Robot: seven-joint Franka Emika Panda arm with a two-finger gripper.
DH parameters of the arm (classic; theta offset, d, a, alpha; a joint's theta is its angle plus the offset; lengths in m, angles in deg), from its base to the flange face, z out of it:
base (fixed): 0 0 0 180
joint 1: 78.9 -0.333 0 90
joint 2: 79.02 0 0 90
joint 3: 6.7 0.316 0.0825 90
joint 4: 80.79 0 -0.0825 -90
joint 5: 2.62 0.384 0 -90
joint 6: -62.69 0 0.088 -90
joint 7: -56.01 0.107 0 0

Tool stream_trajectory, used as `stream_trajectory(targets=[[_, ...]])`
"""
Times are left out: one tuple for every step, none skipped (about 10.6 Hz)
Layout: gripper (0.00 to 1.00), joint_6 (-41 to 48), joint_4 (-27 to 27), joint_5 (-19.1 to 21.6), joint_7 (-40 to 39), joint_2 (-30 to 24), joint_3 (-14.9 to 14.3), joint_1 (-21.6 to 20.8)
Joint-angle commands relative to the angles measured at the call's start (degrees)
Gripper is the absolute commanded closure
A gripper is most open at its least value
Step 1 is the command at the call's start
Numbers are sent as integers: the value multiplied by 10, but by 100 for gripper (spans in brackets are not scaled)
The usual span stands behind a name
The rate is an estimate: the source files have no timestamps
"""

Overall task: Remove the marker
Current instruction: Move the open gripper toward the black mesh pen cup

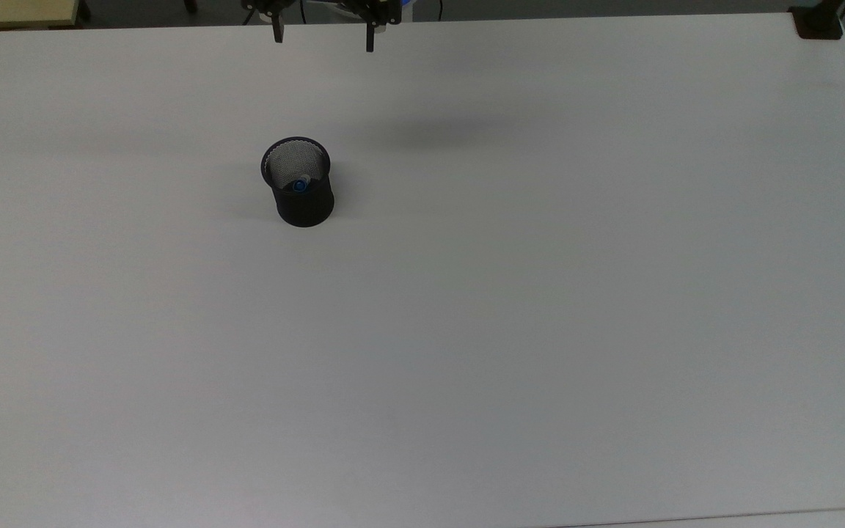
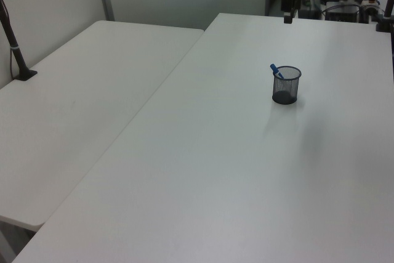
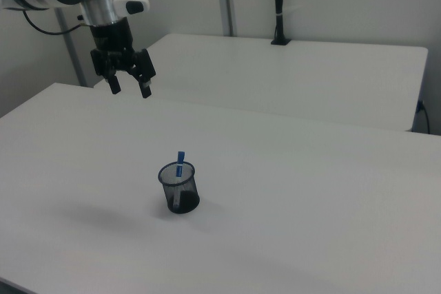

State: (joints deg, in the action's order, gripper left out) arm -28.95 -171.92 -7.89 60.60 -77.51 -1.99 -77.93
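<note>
The marker stands in a black mesh cup, its blue cap poking above the rim. From above, the marker's blue end shows inside the mesh cup. In the left view the marker leans toward the left view's left over the cup. My gripper hangs open and empty, high above the table and well behind the cup. Its two fingertips hang at the top edge of the top view, gripper spread wide.
The white table carries the cup. A second white table adjoins it at the left view's left. A black clamp post stands on the far table, and another clamp sits at the top view's right corner.
</note>
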Motion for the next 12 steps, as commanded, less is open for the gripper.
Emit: stream_trajectory(targets=[[0,-1,-5,6,-14,-5,4,7],[0,-1,-5,6,-14,-4,4,7],[0,-1,-5,6,-14,-4,4,7],[0,-1,-6,6,-14,-4,4,6],[0,0,-7,6,-14,-5,4,6],[0,0,-7,6,-13,-5,4,6],[0,-1,-7,6,-13,-4,4,6],[0,-2,-7,6,-13,-3,4,6],[0,-3,-7,6,-15,0,4,7],[0,-10,-7,4,-18,2,2,10],[0,-20,-9,4,-18,8,0,11],[0,-30,-8,4,-18,17,0,24]])
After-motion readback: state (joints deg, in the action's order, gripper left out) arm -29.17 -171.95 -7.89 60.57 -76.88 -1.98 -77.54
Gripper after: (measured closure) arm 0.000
